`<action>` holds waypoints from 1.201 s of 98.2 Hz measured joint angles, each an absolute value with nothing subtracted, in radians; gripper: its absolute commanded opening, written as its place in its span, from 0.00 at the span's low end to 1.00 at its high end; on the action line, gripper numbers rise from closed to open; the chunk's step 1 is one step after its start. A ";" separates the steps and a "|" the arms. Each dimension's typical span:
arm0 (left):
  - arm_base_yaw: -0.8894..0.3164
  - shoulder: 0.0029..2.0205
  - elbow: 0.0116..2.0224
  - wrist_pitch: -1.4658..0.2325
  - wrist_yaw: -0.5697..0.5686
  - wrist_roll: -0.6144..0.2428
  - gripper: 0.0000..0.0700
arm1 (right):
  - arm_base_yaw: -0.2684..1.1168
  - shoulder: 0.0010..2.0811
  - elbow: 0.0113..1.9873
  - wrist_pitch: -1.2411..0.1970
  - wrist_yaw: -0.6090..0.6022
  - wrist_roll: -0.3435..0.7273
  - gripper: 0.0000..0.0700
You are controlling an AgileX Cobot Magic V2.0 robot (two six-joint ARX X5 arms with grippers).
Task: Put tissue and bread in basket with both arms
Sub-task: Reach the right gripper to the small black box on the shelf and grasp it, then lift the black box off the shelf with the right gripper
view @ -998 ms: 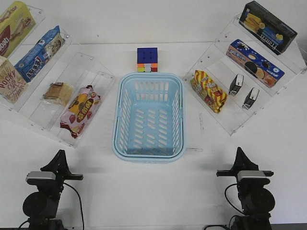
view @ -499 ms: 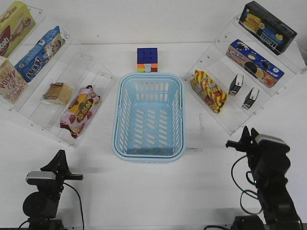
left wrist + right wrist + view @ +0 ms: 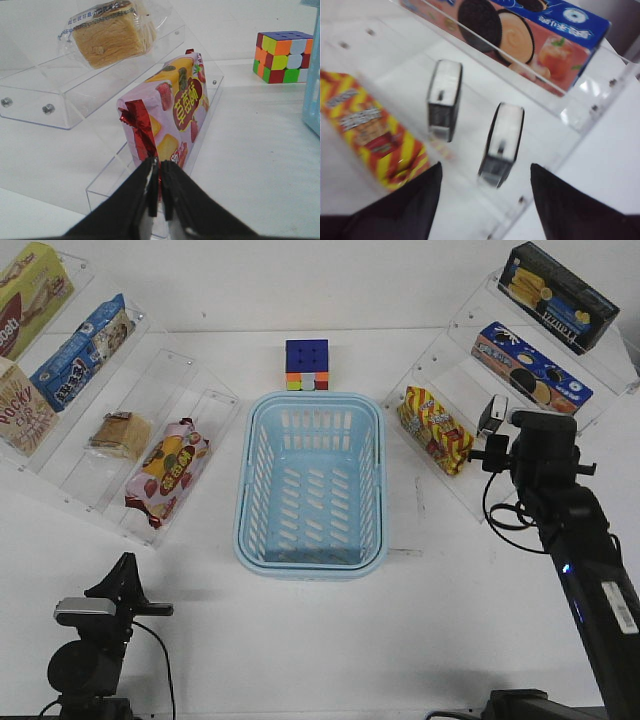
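The light-blue basket (image 3: 243, 490) stands empty at the table's middle. The bread (image 3: 120, 434) lies on the left clear shelf; in the left wrist view the bread (image 3: 112, 36) is beyond the shut fingertips. My left gripper (image 3: 125, 575) is shut and empty, low at the front left, and also shows in the left wrist view (image 3: 159, 187). My right gripper (image 3: 485, 174) is open, just in front of two upright tissue packs, one to the left (image 3: 444, 100) and one nearer (image 3: 502, 142). In the front view the right gripper (image 3: 497, 448) is at the right shelf; one tissue (image 3: 492, 415) shows, the other is hidden by the arm.
A pink-red snack bag (image 3: 167, 115) lies right before my left gripper. A Rubik's cube (image 3: 307, 365) stands behind the basket. A yellow-red striped snack bag (image 3: 434, 430) and a blue cookie box (image 3: 532, 372) sit on the right shelf. More boxes fill the left shelves.
My right arm has risen from its rest at the front right and reached forward to the right shelf, over the tissue packs. The left arm has not moved.
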State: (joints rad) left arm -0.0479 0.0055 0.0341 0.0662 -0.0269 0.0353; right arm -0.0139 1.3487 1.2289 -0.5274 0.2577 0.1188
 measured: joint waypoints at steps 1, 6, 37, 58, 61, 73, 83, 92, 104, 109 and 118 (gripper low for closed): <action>-0.048 0.006 0.034 0.066 -0.027 0.036 0.00 | -0.015 1.357 1.234 -0.527 0.258 0.118 0.58; -0.048 0.006 0.034 0.066 -0.027 0.035 0.00 | -0.018 1.393 1.251 -0.527 0.257 0.111 0.58; -0.048 0.006 0.034 0.066 -0.027 0.035 0.00 | -0.054 1.489 1.259 -0.506 0.250 0.104 0.57; -0.048 0.006 0.034 0.066 -0.027 0.036 0.00 | -0.088 1.516 1.260 -0.487 0.223 0.104 0.10; -0.048 0.006 0.034 0.066 -0.027 0.035 0.00 | -0.093 1.518 1.260 -0.486 0.217 0.104 0.04; -0.048 0.006 0.034 0.066 -0.027 0.035 0.00 | -0.105 1.518 1.260 -0.486 0.202 0.104 0.00; -0.048 0.006 0.034 0.066 -0.027 0.036 0.00 | -0.105 1.500 1.260 -0.493 0.200 0.104 0.00; -0.048 0.006 0.034 0.066 -0.027 0.035 0.00 | -0.104 1.433 1.260 -0.523 0.185 0.104 0.00; -0.048 0.006 0.034 0.066 -0.027 0.035 0.00 | -0.080 1.289 1.294 -0.557 0.117 0.110 0.00; -0.048 0.006 0.034 0.066 -0.027 0.035 0.00 | -0.059 1.219 1.311 -0.546 0.047 0.131 0.00; -0.048 0.006 0.034 0.066 -0.027 0.035 0.00 | 0.050 1.118 1.318 -0.488 -0.215 0.204 0.00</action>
State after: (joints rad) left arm -0.0479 0.0055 0.0341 0.0662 -0.0269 0.0353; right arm 0.0498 1.1183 1.3182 -0.4877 -0.2153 0.2043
